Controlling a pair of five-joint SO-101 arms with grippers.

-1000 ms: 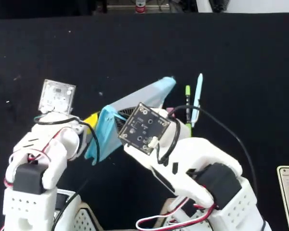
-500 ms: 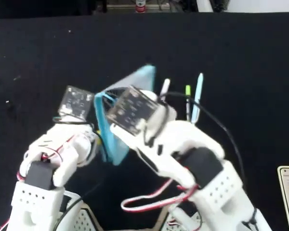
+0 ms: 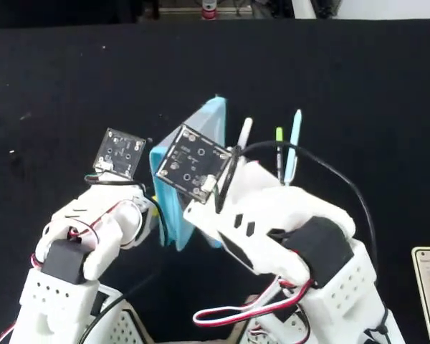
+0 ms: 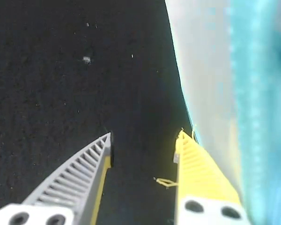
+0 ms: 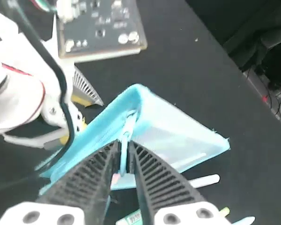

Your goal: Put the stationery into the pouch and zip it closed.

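The right gripper (image 5: 123,152) pinches the zipper pull (image 5: 126,129) at one end of the tilted blue pouch (image 5: 178,136), whose zip runs away along its upper edge. The left gripper (image 4: 143,140) is partly open, gripping nothing, its yellow finger (image 4: 199,164) just beside the pouch's side. A white pen (image 3: 244,133), a green pen (image 3: 279,143) and a blue pen (image 3: 294,140) lie on the table beyond the pouch; what is inside it cannot be seen.

Black table (image 3: 358,79) with white pen (image 3: 245,132), green pen (image 3: 279,147) and blue pen (image 3: 294,143) side by side.

Perhaps a lab: black-draped work table (image 3: 64,68)
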